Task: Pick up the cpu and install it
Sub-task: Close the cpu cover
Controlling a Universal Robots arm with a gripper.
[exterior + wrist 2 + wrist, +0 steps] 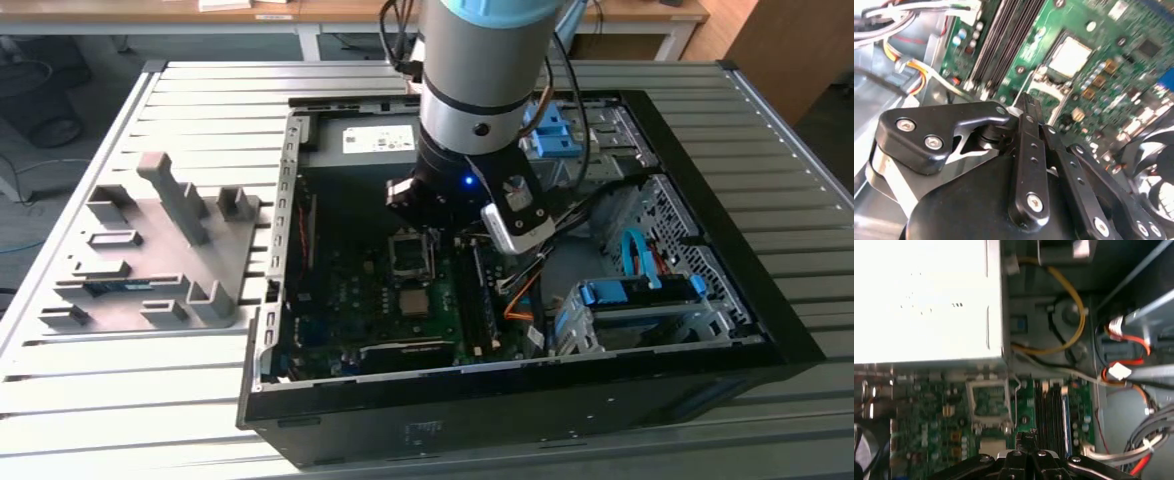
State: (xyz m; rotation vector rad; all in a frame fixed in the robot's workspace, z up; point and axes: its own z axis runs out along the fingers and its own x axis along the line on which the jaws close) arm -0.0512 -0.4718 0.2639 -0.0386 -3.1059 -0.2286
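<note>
The cpu [416, 303], a small silver-grey square chip, lies flat on the green motherboard [354, 290] inside the open computer case. It sits just beside the empty metal socket frame [407, 252]. Both wrist views show it, pale and square [1069, 55] [991, 446], with the socket frame [988, 400] next to it. My gripper [430, 232] hangs over the board near the socket and the memory slots. Its black fingers [1029, 145] meet at the tips [1026, 101] [1026, 437], shut, with nothing visible between them. The tips stand apart from the cpu.
A big grey box with a white label [380, 140] [924, 300] fills the case's far end. Long dark memory slots [474, 295] [1004, 45] run beside the socket. Cables [1069, 325] and blue drive caddies [641, 290] crowd the exterior view's right. A grey parts fixture [147, 260] stands outside.
</note>
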